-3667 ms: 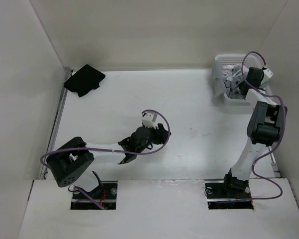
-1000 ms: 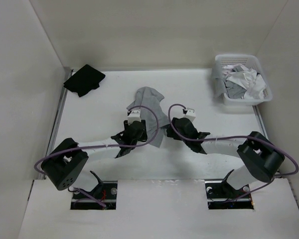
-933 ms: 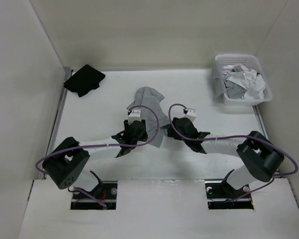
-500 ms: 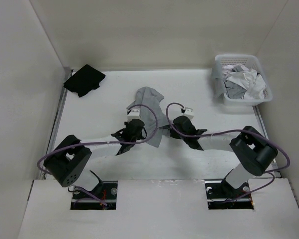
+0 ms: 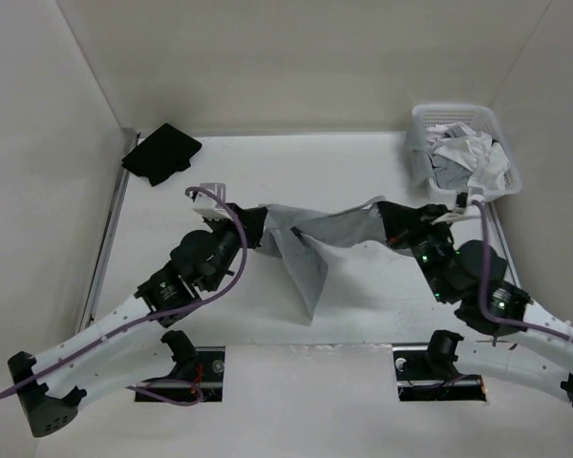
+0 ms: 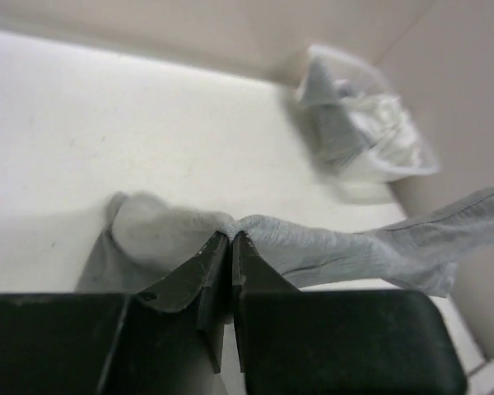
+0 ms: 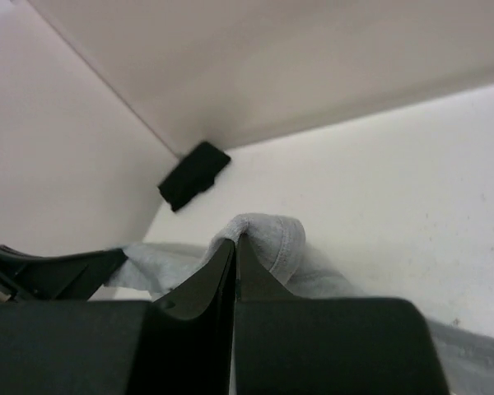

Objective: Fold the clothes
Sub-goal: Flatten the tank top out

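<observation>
White table [image 5: 363, 176] boxed in by pale walls [image 5: 315, 57] on three sides, seen from above. Over its middle, a light grey tank top [image 5: 339, 229], pulled out sideways between the two arms and raised off the surface.

Left gripper [image 5: 256, 229] clamped on the fabric's left end. Fingers [image 6: 212, 276] pressed together with only a thin pinch of knit between them, plain in the left wrist view. Right gripper [image 5: 390, 221] likewise closed tight on the right end, with a rounded bulge of grey cloth wrapped over its fingertips [image 7: 220, 276] in the right wrist view.

Between the two grips, a slack, slightly sagging span of fabric. From the left half, a long fold hanging down and tapering to a point toward the near edge of the table. No telling whether that tip touches the surface.

Far left corner: a black garment [image 5: 162, 153] lying on the table, well apart from the tank top. Far right corner: a white slatted basket [image 5: 422, 124] by the wall, filled with a white-and-grey laundry pile [image 5: 468, 157], near the right arm's wrist. Both arms stretched forward from their bases at the near edge, the left one reaching in from the left, the right one from the right.
</observation>
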You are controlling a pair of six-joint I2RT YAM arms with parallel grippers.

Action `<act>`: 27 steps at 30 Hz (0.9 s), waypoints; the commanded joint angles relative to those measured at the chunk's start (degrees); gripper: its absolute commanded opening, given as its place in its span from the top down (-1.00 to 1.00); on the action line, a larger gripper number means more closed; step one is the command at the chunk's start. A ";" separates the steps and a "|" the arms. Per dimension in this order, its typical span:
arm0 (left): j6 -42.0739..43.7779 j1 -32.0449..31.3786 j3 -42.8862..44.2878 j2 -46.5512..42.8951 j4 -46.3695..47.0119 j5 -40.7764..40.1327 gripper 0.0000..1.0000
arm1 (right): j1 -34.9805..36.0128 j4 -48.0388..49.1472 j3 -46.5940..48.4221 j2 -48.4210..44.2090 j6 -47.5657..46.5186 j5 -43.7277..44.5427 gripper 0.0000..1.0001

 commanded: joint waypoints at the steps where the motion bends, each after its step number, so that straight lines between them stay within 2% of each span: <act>1: 2.81 -4.98 6.63 -5.11 -2.77 -3.71 0.95 | 8.53 -4.34 9.45 -1.93 -13.74 15.40 0.98; 4: 4.92 -10.00 9.28 -6.27 -2.77 -6.88 0.94 | 15.04 0.74 15.78 -1.32 -24.02 21.04 0.97; 7: 7.82 -15.01 10.42 -7.06 -1.55 -11.79 0.94 | 17.69 10.66 20.36 1.22 -36.24 21.32 0.95; 9: 9.58 -16.86 10.52 -7.32 -0.14 -13.56 0.94 | 16.56 16.20 22.03 3.16 -41.35 19.14 0.94; 12: 12.04 -16.79 10.08 -7.50 2.32 -14.62 0.93 | 7.54 19.49 25.10 8.85 -43.05 12.64 0.94; 15: 13.71 -13.37 9.11 -7.33 3.99 -14.45 0.91 | -1.87 15.63 28.19 16.41 -35.69 2.46 0.95; 20: 11.97 -0.02 4.72 -3.29 7.42 -10.76 0.91 | -23.32 10.26 36.26 35.91 -16.44 -20.14 0.97; 23: 6.27 8.15 3.49 0.57 7.25 -6.64 0.91 | -30.53 7.72 49.84 53.02 -12.37 -26.39 0.96; 25: 2.40 13.69 2.87 3.65 6.72 -4.61 0.92 | -33.18 1.85 64.33 65.33 -12.11 -26.85 0.96; 27: -0.86 17.22 3.39 6.20 4.89 -2.24 0.93 | -34.16 -6.40 77.79 73.88 -11.49 -26.50 1.00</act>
